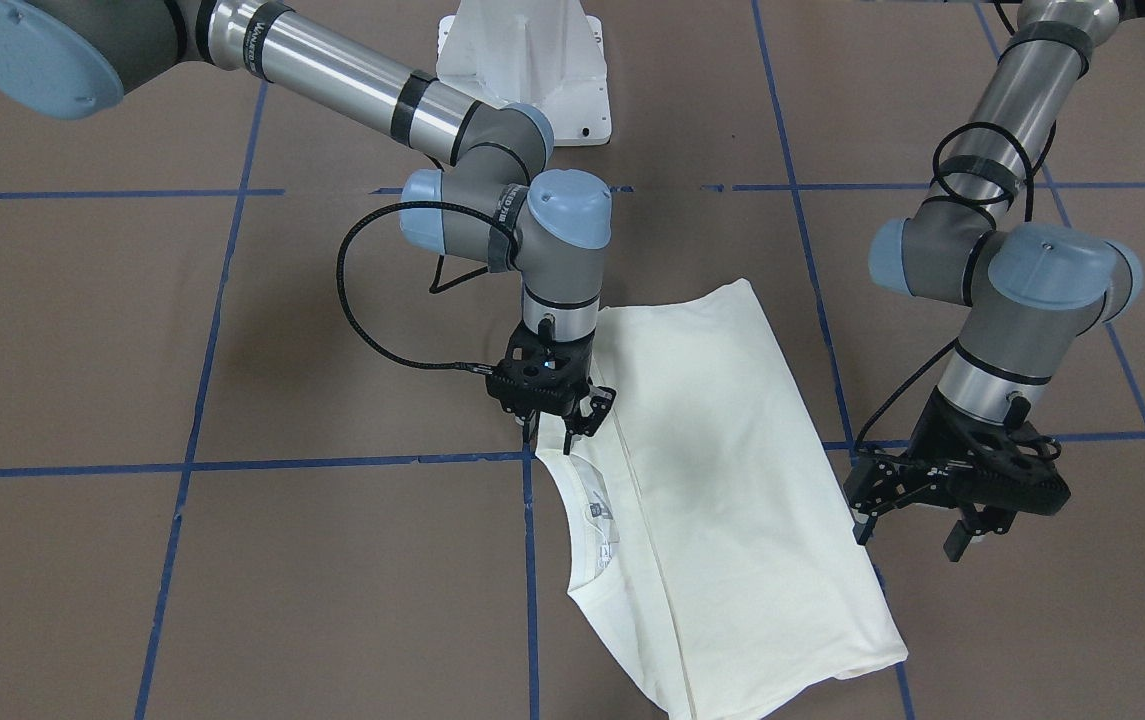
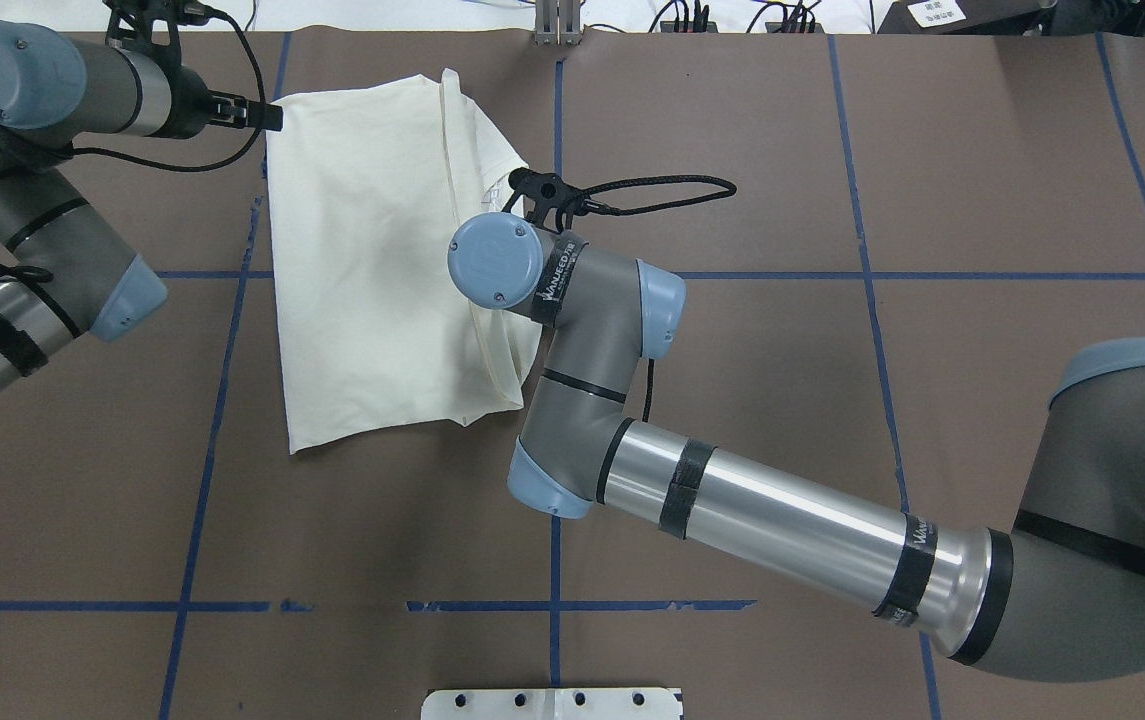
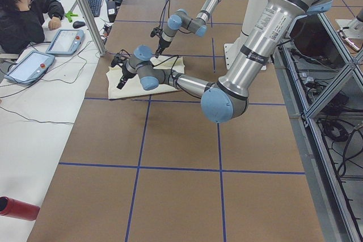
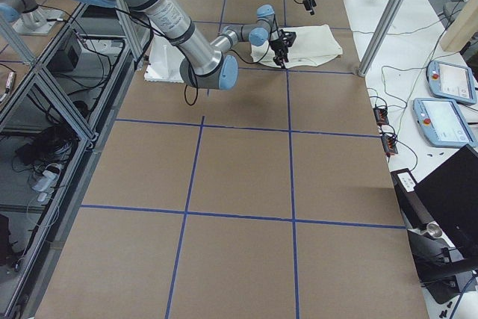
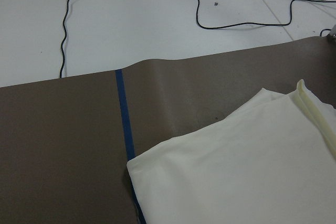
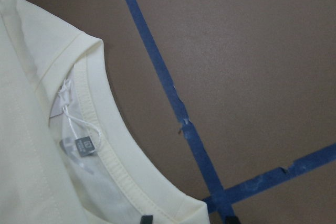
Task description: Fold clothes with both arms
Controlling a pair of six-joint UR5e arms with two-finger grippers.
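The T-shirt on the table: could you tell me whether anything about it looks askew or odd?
Yes. The folded T-shirt lies skewed to the blue tape grid, long edges diagonal to its lines; the tape beside the collar is nicked.

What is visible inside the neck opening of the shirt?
Inside the collar of the shirt, a white label and a small grey tag on a thread show. The fabric hides anything deeper; some faint print is visible.
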